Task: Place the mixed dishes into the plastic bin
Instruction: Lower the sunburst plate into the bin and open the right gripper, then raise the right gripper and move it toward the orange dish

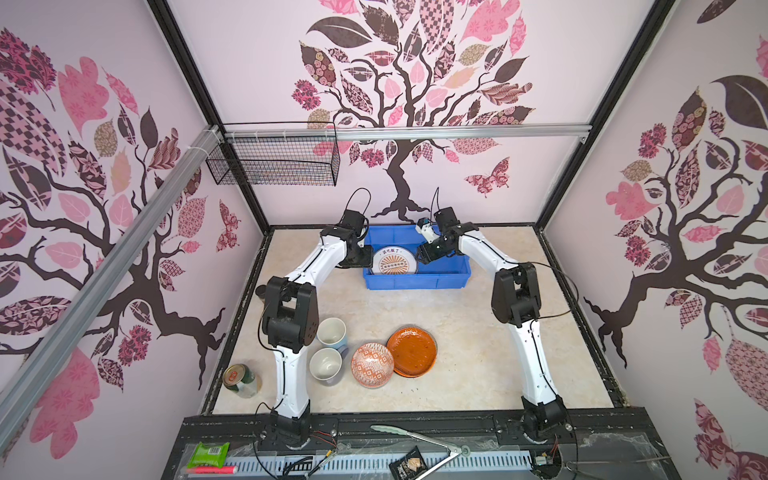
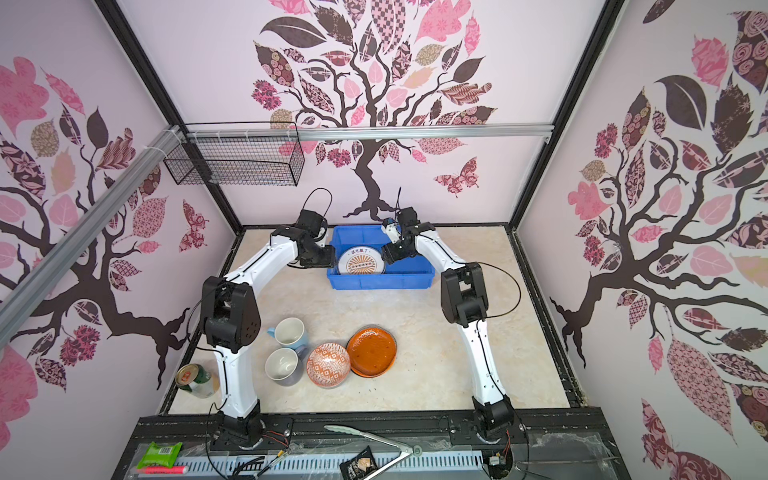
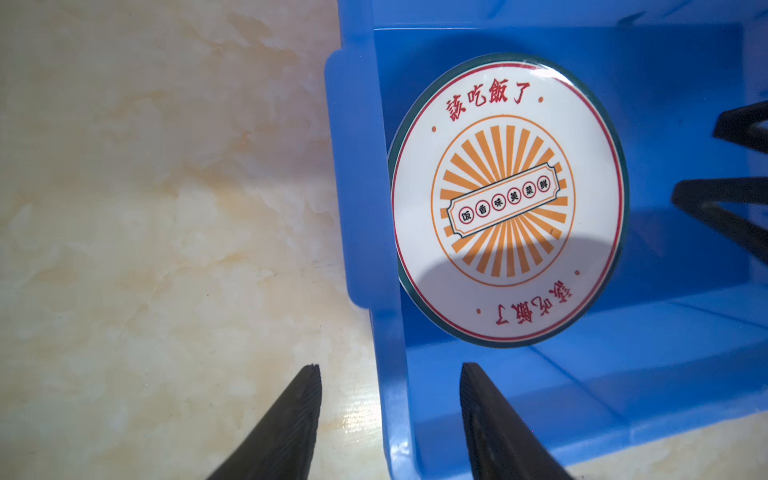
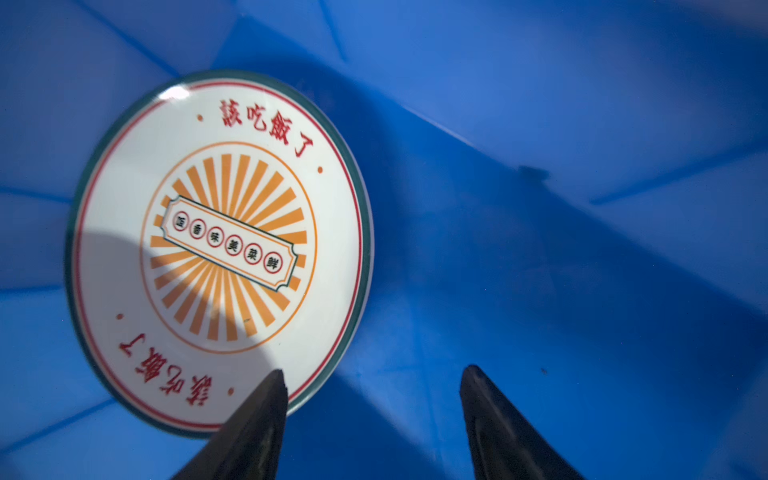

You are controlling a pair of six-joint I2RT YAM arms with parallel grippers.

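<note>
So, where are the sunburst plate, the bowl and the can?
sunburst plate (image 1: 394, 263): in a top view, centre of its rays.
bowl (image 1: 372, 365): in a top view, middle of its pattern.
can (image 1: 235, 376): in a top view, its lid.

Both arms rise from 7 and 5 o'clock, elbows bowed outward, and lean in toward 12 o'clock, where the left end effector (image 3: 390, 368) and right end effector (image 4: 374, 370) face each other, jaws parted, empty.

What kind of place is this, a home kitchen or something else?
Probably a robot test booth, not a home: two robot arms fixed at the table edge, wallpapered panels in a metal frame, a blue bin holding a plate.
</note>
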